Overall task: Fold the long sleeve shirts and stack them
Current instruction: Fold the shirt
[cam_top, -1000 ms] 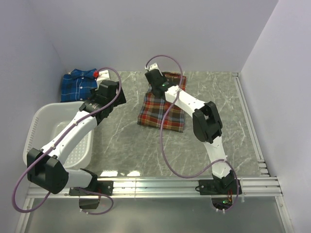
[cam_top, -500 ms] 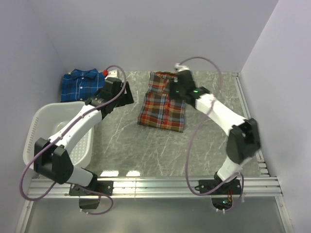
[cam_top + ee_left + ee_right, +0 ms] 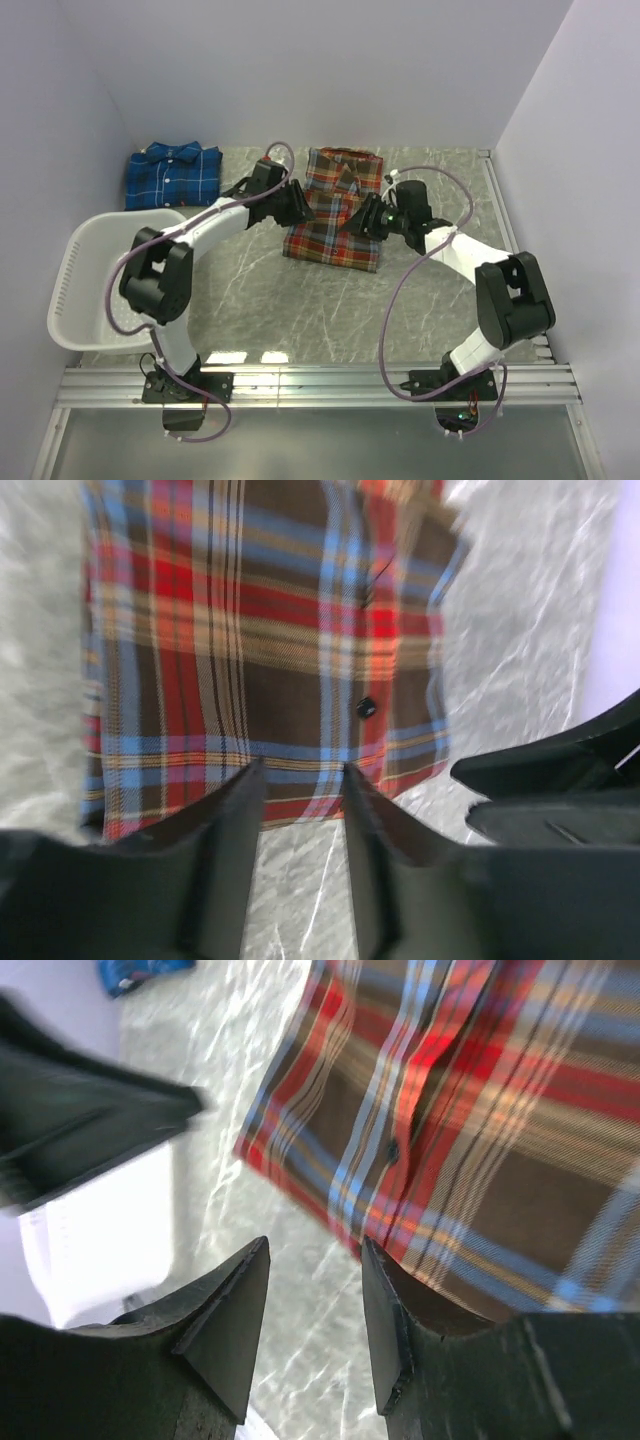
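Beside the folded red-orange plaid shirt, left gripper and right gripper hang parted, empty; limp, light cloth probably wants pinching at its edges.

Above the table, my jaws hovered at the middle shirt's left and right edges. The basket sat left-front of it and the other shirt left-behind.

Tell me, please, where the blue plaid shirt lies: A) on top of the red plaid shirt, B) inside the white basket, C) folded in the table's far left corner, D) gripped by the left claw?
C: the blue plaid shirt lies folded in the far left corner, beyond the white basket and apart from the red plaid shirt.
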Tool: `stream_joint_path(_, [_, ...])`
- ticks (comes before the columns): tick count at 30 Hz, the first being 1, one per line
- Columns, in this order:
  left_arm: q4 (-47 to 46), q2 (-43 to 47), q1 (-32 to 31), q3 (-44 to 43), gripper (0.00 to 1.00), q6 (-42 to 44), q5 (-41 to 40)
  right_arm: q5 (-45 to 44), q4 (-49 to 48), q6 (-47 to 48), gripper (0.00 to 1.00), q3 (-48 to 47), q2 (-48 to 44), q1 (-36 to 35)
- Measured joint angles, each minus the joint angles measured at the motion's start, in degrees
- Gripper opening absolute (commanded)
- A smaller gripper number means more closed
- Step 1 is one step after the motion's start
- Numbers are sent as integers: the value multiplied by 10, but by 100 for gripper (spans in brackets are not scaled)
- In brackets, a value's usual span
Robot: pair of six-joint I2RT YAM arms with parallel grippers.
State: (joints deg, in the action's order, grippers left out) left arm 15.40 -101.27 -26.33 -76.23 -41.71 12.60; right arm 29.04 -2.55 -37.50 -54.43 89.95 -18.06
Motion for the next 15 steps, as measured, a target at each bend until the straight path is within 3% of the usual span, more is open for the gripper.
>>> stream_joint_path(7, [-17,-48,-4,35,25,-11,30,60,-116,-52,48,47,75,0])
stream_joint_path(15, [-65,-63,0,139,21,-40,28,92,-204,-96,46,87,168,7])
